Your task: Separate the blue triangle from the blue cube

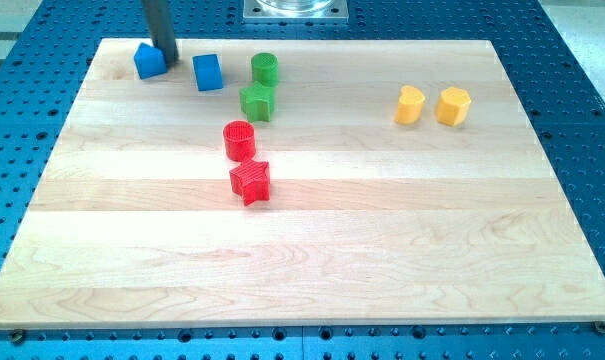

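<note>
Since the job is to part two blue blocks, the blue cube (208,72) serves as my landmark, and I read the board from the view's left across. Furthest left, toward the board's top-left corner, sits the blue triangle (149,61) — left of the cube and slightly higher, with a clear strip of wood between them. My tip (167,56) stands in that strip, against the triangle's right edge as far as I can tell, and apart from the cube. That placement makes sense: from between the pair, a push toward the view's left would carry only the triangle away and leave the cube alone. The rod has nothing to spread or pinch — it is a bare dark stick, and it holds nothing.

Right of the cube, close by, is a green cylinder (265,68), and just below that a green star-like block (257,101) touching or nearly touching it. Lower still, below and right of the cube, a red cylinder (240,140) sits over a red star-like block (250,182). Far to the cube's right, well apart, two yellow blocks (432,105) rest side by side; their shapes I cannot make out for certain.

I judge the separation well under way, though the triangle has little board left beyond it before the wooden board (312,260) ends.
</note>
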Available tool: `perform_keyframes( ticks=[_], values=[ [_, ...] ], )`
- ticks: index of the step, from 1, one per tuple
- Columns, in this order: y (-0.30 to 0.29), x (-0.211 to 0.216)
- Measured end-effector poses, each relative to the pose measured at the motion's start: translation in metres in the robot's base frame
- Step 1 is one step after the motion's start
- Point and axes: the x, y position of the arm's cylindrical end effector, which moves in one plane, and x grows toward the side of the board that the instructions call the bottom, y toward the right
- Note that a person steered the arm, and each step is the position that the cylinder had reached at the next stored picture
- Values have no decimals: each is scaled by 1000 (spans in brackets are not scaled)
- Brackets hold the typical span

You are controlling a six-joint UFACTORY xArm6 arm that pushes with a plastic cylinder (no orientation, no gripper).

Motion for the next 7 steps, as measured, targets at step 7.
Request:
perform_keyframes(
  ticks=[7],
  values=[
    [73, -37]
  ],
)
